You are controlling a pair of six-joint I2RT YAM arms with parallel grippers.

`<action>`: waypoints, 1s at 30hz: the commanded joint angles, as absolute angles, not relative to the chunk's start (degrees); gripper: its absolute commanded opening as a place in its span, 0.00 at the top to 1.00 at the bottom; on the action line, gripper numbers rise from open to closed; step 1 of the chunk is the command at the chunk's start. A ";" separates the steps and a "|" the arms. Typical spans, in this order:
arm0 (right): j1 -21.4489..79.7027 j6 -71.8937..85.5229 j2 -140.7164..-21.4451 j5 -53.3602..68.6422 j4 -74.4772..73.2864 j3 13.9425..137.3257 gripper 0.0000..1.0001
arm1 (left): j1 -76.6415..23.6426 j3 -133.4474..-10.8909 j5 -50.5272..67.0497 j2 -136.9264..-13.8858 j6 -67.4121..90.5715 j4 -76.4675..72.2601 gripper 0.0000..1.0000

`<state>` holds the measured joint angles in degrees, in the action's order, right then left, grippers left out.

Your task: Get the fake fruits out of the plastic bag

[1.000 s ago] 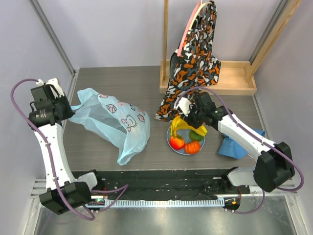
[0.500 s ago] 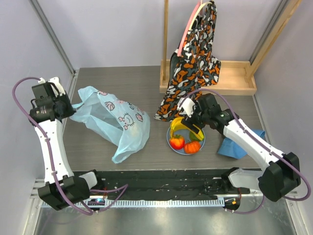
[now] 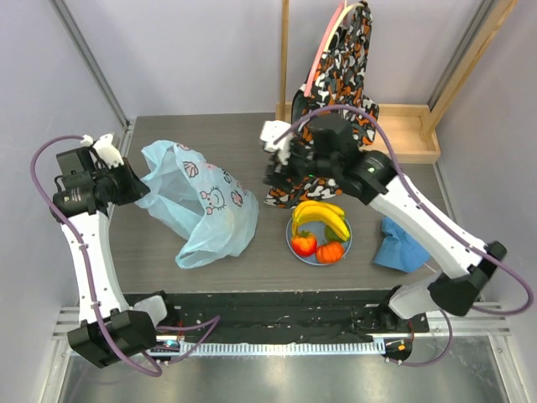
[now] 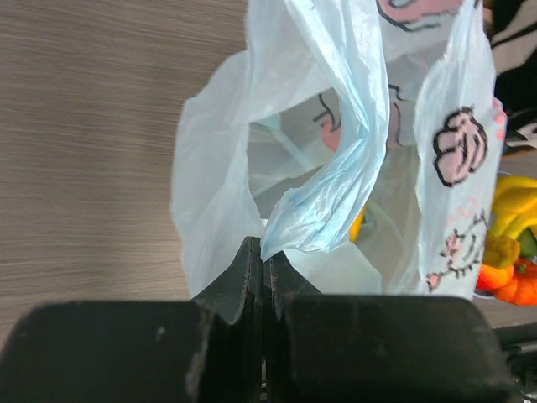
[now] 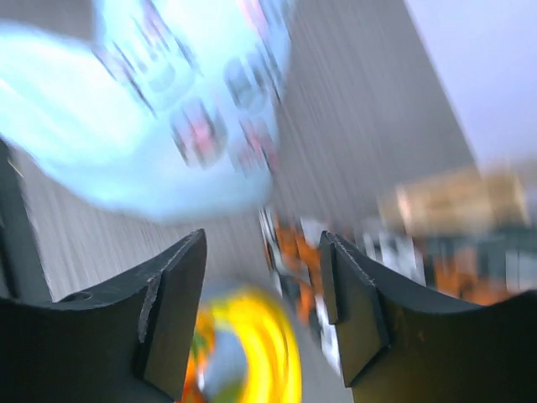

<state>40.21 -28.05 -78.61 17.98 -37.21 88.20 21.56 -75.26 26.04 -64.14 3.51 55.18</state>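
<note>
Two arms are at work on one table.

Left gripper: jaws pressed fully together on a handle loop of the plastic bag, holding that end raised off the surface. The left wrist view confirms it, with the left gripper pinching a twisted strip of the bag's film and no gap between the fingers. There is one bag, light blue with pink prints. Its mouth gapes toward the left arm and its lower end lies on the table. A yellow-orange patch shows through the film, and I cannot tell what it is.

Right gripper: raised over the table between the bag and the patterned cloth. The right wrist view is badly blurred, yet the right gripper shows its two fingers clearly parted with nothing between them — open and empty.

Fruits: out of the bag, on one round pale-blue plate to the right of it. The count from above is one banana bunch, one red fruit, one orange fruit and one green fruit partly under the bananas, four that I can make out, all touching one another.

Other items: one blue cloth crumpled just right of the plate, and one wooden frame at the far right with the patterned cloth hanging over it.
</note>
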 commanded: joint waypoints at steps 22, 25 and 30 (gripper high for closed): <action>58.81 -1.85 -113.04 13.26 -26.28 109.97 0.79 | 19.25 -81.13 31.03 -52.30 -2.72 68.02 1.00; 55.39 -1.32 -109.44 18.09 -26.63 106.98 0.76 | 19.25 -79.46 30.58 -51.68 -3.77 68.55 1.00; 52.21 -1.58 -107.23 24.53 -26.63 104.68 0.67 | 19.25 -78.22 33.66 -51.94 -5.80 69.96 1.00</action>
<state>53.65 -3.01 -114.56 19.20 -28.97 104.99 19.49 -78.89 31.59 -51.83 -3.09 68.36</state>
